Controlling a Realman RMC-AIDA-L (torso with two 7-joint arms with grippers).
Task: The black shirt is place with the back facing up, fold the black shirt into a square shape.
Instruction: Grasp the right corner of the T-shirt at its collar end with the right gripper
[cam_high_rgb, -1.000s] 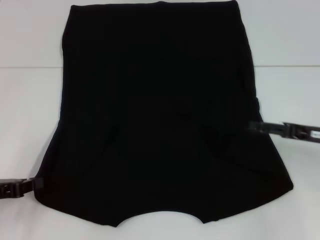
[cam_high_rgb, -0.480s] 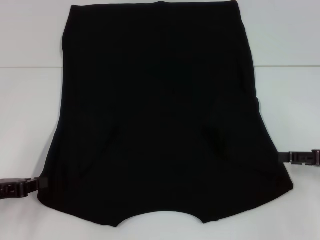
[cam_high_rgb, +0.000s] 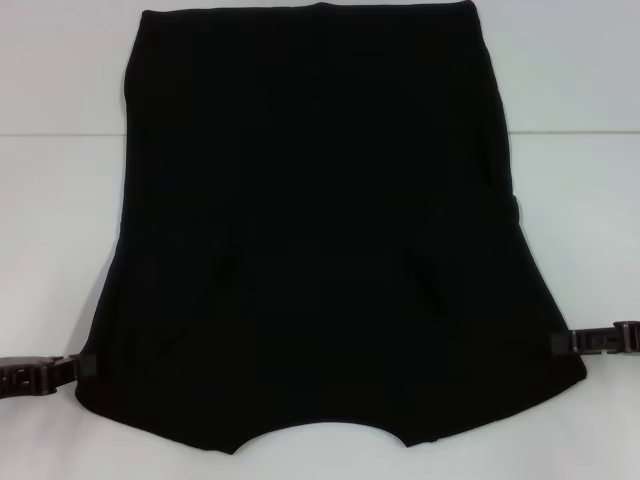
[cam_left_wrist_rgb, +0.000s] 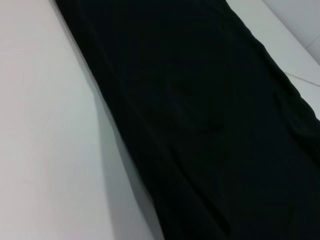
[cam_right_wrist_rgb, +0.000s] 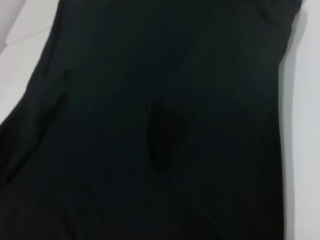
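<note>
Black fabric, the black shirt (cam_high_rgb: 320, 230), is lying flat on the white table (cam_high_rgb: 60, 220), sleeves folded inward, neckline nearest. The left gripper (cam_high_rgb: 82, 367) and right gripper (cam_high_rgb: 560, 343) are touching its edges; finger state indiscernible.

The black shirt (cam_high_rgb: 320, 230) was plain black all over, with no print or lettering on the side facing up; only faint darker creases broke its surface. The table (cam_high_rgb: 60, 230) under it was white, crossed by one thin grey seam line. The left gripper (cam_high_rgb: 82, 367) and the right gripper (cam_high_rgb: 562, 343) were black.
</note>
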